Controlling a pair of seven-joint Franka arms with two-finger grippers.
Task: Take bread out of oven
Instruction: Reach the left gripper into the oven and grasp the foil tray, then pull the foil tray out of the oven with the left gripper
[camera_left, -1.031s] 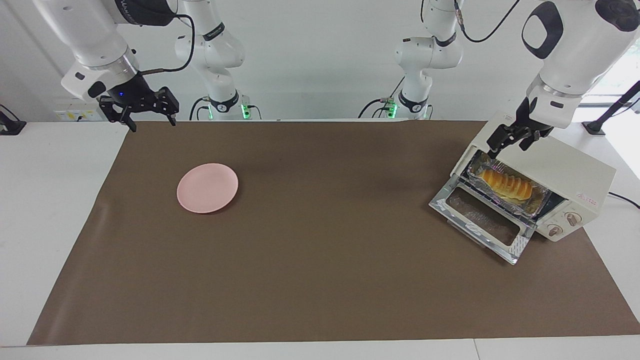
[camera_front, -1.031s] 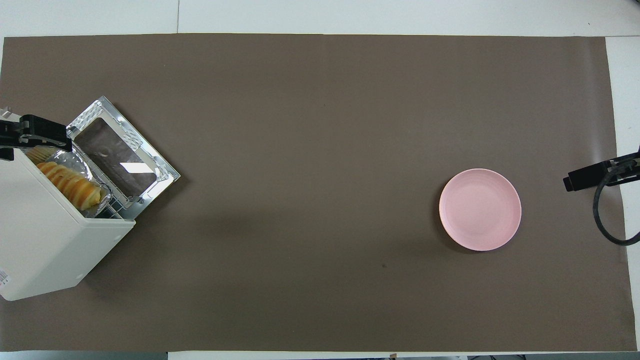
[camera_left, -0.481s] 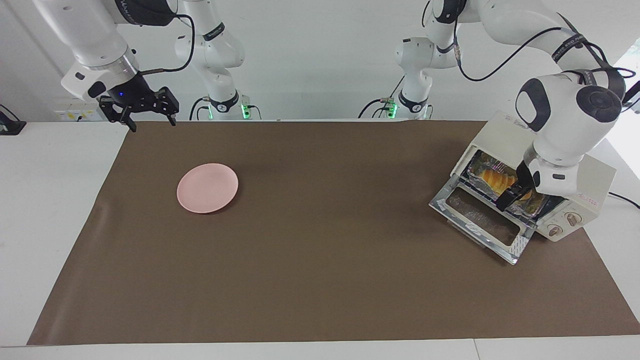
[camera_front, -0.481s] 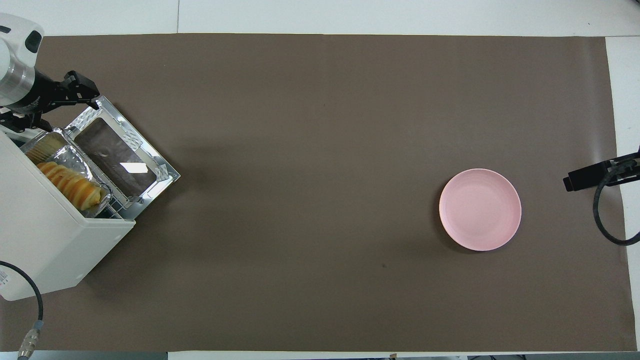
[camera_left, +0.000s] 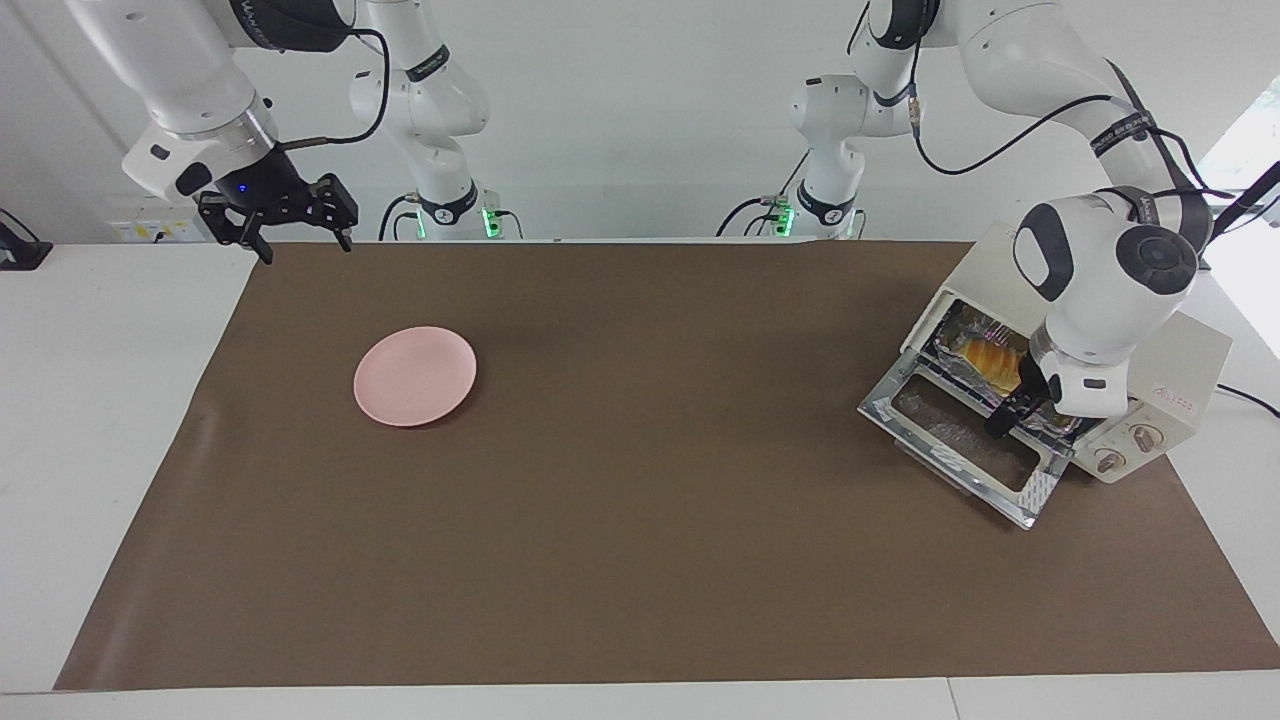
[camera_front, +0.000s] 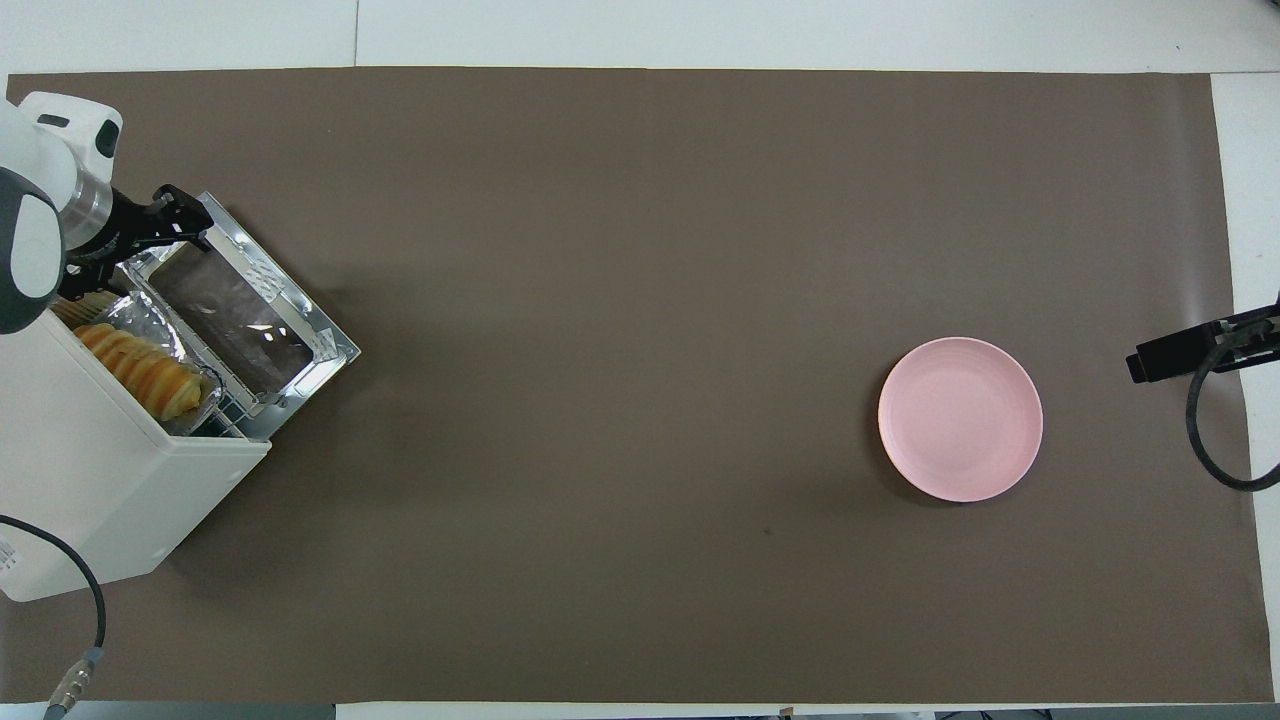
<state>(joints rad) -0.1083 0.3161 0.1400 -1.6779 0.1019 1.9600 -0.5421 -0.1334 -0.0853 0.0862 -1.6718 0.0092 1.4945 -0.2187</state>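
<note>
Bread (camera_left: 992, 358): one loaf, in one oven (camera_left: 1160, 340).

One cream-white oven (camera_left: 1150, 350) is sitting on the table with its one glass door (camera_front: 250, 320) lying open. One golden bread (camera_front: 140, 365) loaf is resting in one crinkled foil tray (camera_front: 150, 325) inside it. Two knobs (camera_left: 1125, 448) are showing on the oven's front panel. One round pink plate (camera_left: 415, 376) is lying on one brown mat (camera_left: 640, 560). Two robot arms are showing, each carrying one gripper: the left gripper (camera_left: 1012, 412) and the right gripper (camera_left: 280, 222).
</note>
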